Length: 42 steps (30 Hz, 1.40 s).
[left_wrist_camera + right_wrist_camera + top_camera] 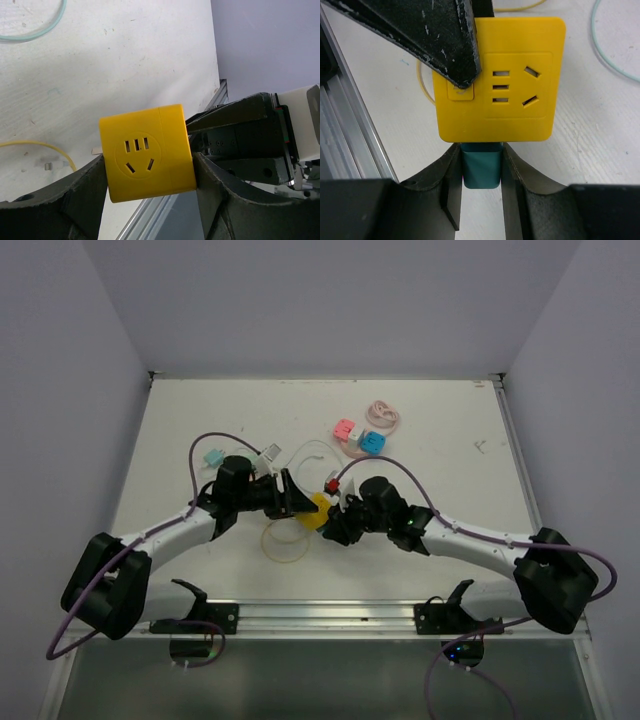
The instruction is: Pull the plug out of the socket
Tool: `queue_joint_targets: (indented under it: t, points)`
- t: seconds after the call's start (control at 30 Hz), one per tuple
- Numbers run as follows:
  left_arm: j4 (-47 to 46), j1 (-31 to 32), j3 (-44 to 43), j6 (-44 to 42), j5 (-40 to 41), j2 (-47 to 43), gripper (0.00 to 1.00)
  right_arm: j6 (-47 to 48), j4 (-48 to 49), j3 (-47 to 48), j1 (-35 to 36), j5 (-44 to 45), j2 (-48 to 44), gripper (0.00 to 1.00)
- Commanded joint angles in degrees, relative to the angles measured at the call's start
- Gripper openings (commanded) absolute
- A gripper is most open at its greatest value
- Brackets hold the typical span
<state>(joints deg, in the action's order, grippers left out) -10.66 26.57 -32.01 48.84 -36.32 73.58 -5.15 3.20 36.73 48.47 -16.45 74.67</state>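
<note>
The yellow socket cube (520, 120) appears to be held clear of the table (450, 490), pinched across two opposite faces by the left gripper (150, 172), whose jaws press against it with no gap showing. The teal plug (481, 167) sticks out of the cube's face on the right arm's side. The right gripper (481, 175) is closed down on the plug, one finger flat against each side and the fingertips just short of the cube. Both holds look set, so I judge the step in hand to be the separation itself. To do it well, the pull should run straight along the plug's pins, directly away from the cube. A skewed or twisting pull could bind the pins or lever the cube out of the left jaws. The left arm should brace rigid or draw the opposite way. The plug body looks short and smooth, so a firm squeeze matters before any load goes on.
</note>
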Motion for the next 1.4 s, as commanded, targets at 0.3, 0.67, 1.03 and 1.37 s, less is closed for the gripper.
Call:
queue_joint_targets:
  t: [0.3,0.67,1.03,1.37]
  points:
    - [-1.4,-16.1,-9.7,-5.1,3.4,0.0,0.00,-1.0,-10.0,-2.5,0.0,-1.1,-6.4,0.00]
    - [9.8,-20.9,-19.1,-11.3,1.7,-4.2,0.00,-7.1,-7.3,0.6,-0.3,6.2,-5.3,0.00]
    - [25.8,-20.9,-10.4,-20.6,4.0,-18.0,0.00,-12.0,0.2,18.1,-1.4,5.8,21.2,0.00]
    - [34.2,-20.9,-6.6,-21.8,21.2,-24.8,0.00,-16.6,2.0,36.8,-1.8,3.1,38.4,0.26]
